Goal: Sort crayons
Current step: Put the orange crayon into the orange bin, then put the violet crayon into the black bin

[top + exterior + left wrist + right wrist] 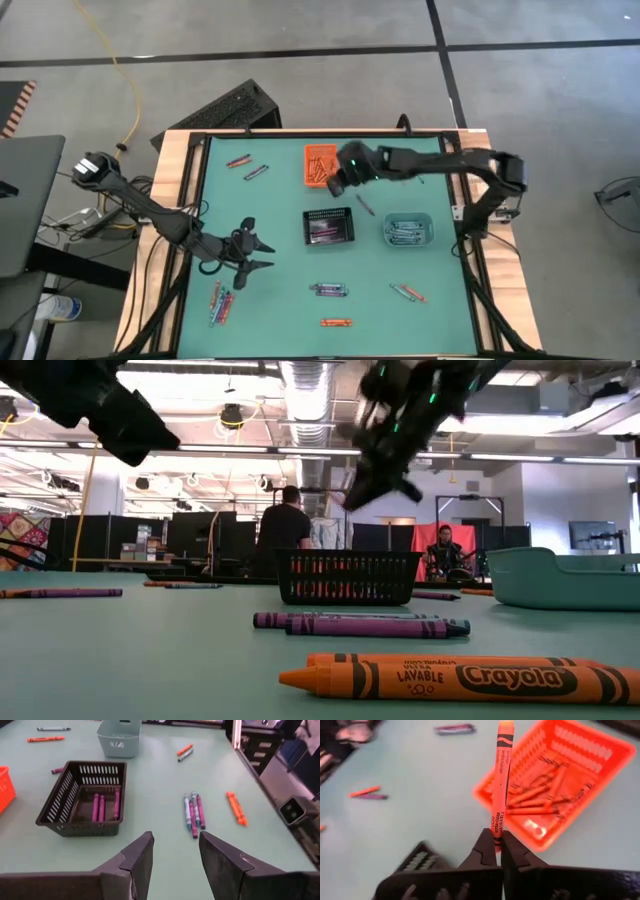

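My right gripper point(336, 184) is shut on an orange crayon point(500, 775), in the air at the near right corner of the orange bin point(320, 165), which holds several orange crayons point(540, 795). My left gripper point(266, 254) is open and empty above the table's left half, facing the black mesh bin point(82, 797), where purple crayons point(102, 806) lie flat. The teal bin point(408, 231) holds several crayons. Loose crayons lie on the mat: a cluster near the front point(192, 812), an orange one point(236, 807), a purple one point(365, 205), and a few at the far left point(246, 166). My right gripper pinches the orange crayon by one end point(496, 831) between its two fingertips. The crayon runs on in line with the fingers and sticks out well past them. It is lifted clear of the table, its free end point(505, 726) beside the orange bin's rim.
More crayons lie at the near left point(220, 300) and near right point(408, 292). The table has a raised black frame point(180, 150). In the low view an orange crayon point(450, 678) lies closest, with people in the room behind.
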You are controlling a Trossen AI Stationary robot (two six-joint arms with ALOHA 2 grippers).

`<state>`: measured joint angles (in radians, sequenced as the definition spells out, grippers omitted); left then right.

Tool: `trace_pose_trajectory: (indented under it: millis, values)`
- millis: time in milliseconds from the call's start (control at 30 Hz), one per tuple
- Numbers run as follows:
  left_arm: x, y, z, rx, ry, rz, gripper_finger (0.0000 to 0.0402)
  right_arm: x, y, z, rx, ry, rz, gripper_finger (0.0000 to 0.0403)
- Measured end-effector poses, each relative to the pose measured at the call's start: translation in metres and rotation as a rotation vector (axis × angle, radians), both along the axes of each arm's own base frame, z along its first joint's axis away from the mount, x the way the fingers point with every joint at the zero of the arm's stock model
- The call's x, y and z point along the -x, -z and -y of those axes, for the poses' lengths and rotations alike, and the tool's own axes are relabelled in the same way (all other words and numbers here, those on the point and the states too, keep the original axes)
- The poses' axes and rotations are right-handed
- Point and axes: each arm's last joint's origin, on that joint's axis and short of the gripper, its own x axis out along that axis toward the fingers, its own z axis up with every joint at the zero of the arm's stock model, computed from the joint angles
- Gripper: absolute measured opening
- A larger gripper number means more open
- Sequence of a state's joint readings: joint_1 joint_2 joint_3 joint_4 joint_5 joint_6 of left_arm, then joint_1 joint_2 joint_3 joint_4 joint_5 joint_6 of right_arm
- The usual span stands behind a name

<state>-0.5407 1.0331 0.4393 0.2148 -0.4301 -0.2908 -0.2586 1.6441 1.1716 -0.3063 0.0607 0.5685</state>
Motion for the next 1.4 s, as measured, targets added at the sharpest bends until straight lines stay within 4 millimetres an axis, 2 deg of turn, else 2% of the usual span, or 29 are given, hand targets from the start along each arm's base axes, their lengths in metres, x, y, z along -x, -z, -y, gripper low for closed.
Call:
trace_pose_trajectory:
  millis: [100,200,433,600,800,900,1033,1233,1333,1400]
  values:
    - [-0.001,0.004,0.001,-0.021,0.006,-0.021,0.0149,-0.009,0.017,0.028,-0.051,0.037,-0.001,0.0011]
    - [-0.001,0.005,0.000,-0.030,0.005,-0.033,0.0149,-0.017,0.029,0.045,-0.063,0.071,-0.030,0.0027]
    - [0.001,0.009,0.000,-0.050,0.005,-0.067,0.0149,-0.035,0.043,0.062,-0.072,0.095,-0.056,0.0064]
    - [0.002,0.011,-0.001,-0.060,0.004,-0.086,0.0149,-0.037,0.038,0.063,-0.054,0.074,-0.050,0.0076]
    - [0.004,0.015,-0.002,-0.047,-0.013,-0.137,0.0149,-0.018,0.010,0.049,-0.035,0.013,-0.120,0.0077]
    - [0.005,0.017,-0.003,-0.036,-0.025,-0.161,0.0149,-0.010,-0.003,0.030,-0.040,-0.029,-0.157,0.0077]
    - [0.007,0.022,-0.004,-0.019,-0.048,-0.211,0.0149,-0.005,-0.020,-0.016,-0.027,-0.150,-0.200,0.0077]
    - [0.015,0.032,-0.009,0.020,-0.121,-0.334,0.0149,0.000,-0.036,-0.111,0.134,-0.270,-0.207,0.0077]
    - [0.019,0.036,-0.011,0.076,-0.163,-0.396,0.0149,0.003,-0.036,-0.164,0.239,-0.285,-0.158,0.0077]
    - [0.021,0.038,-0.008,0.137,-0.111,-0.449,0.0149,0.007,-0.032,-0.197,0.304,-0.281,-0.123,0.0077]
